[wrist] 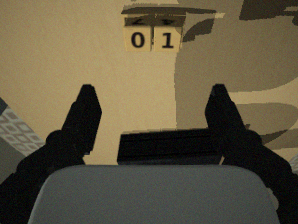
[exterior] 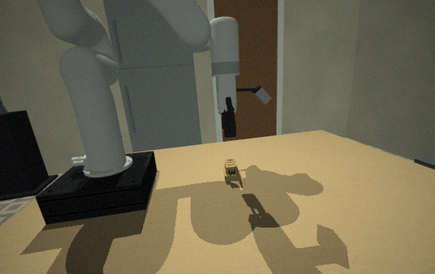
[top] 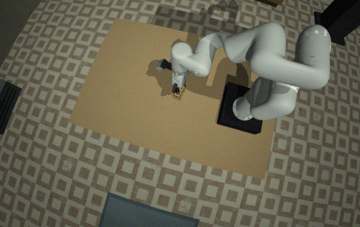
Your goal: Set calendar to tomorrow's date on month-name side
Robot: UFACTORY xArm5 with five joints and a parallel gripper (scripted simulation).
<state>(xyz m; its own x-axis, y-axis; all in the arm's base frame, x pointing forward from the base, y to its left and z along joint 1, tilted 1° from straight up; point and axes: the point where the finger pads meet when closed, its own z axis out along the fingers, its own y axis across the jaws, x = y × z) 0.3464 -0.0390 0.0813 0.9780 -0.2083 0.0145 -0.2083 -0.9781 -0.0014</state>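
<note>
In the wrist view, the cube with 0 [wrist: 137,40] and the cube with 1 [wrist: 167,40] are side by side, their digits upright in that view. Narrower, shaded faces with partly seen marks show above them. A dark strip shows below the cubes; the tray's month name is not readable. In the exterior view, the near cube [exterior: 231,171] shows a 3, turned sideways, on its end face. My gripper [top: 176,90] [exterior: 229,133] [wrist: 153,98] is open and empty, above the calendar; in the wrist view the cubes are beyond the fingertips.
The arm's black base [top: 241,124] [exterior: 99,198] [wrist: 167,146] stands on the wooden table [top: 129,110] [exterior: 373,190], beside the calendar with a gap. Arm shadows fall around the calendar. A camera [top: 160,65] [exterior: 263,95] sticks out from the wrist.
</note>
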